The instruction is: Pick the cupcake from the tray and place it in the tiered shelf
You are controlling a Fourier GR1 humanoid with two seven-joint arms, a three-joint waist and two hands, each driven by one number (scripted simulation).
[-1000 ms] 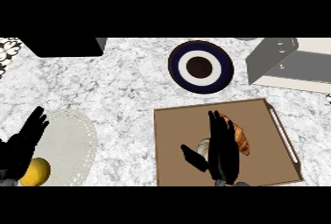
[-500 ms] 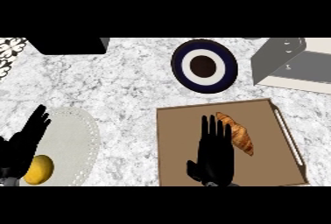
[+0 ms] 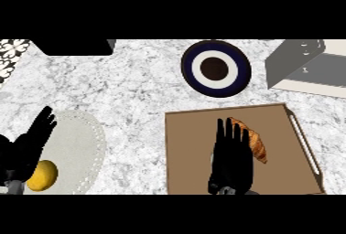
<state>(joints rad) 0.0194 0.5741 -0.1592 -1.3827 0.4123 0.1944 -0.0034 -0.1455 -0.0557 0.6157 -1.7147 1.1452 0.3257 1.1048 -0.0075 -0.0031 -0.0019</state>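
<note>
Pastry (image 3: 254, 142) partly hidden by right hand (image 3: 229, 157)

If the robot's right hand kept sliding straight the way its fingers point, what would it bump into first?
Probably the tray's far rim. The right hand points up the view, with the pastry just beside its fingers, not ahead. Past the rim sits the dark blue plate. Height is unclear, so it might pass over.

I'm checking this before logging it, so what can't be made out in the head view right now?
- Pastry on the tray: its left side is hidden by the right hand.
- Tiered shelf: cut off by the right edge, levels unclear.
- Left hand: partly cut off at the left edge.
</note>
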